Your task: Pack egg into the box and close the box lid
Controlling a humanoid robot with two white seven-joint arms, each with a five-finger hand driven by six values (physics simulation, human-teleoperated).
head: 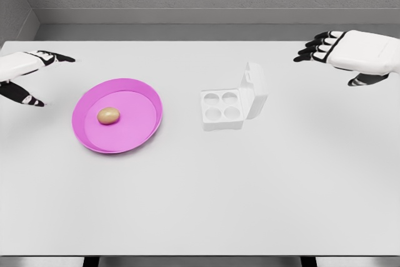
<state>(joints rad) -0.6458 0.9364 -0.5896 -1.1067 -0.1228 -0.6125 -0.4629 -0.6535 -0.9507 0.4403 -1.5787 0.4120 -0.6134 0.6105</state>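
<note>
A brown egg [108, 115] lies inside a shallow pink plate [140, 132] on the left half of the white table. To its right stands a white egg box [222, 109] with several empty round cups; its lid [254, 90] is raised on the right side. My left hand [39, 73] hovers at the far left edge, fingers spread, holding nothing, well left of the plate. My right hand [328, 51] hangs at the upper right, fingers extended and empty, apart from the box.
The white table [200, 204] spans the view, with its front edge near the bottom. A grey wall runs behind its far edge.
</note>
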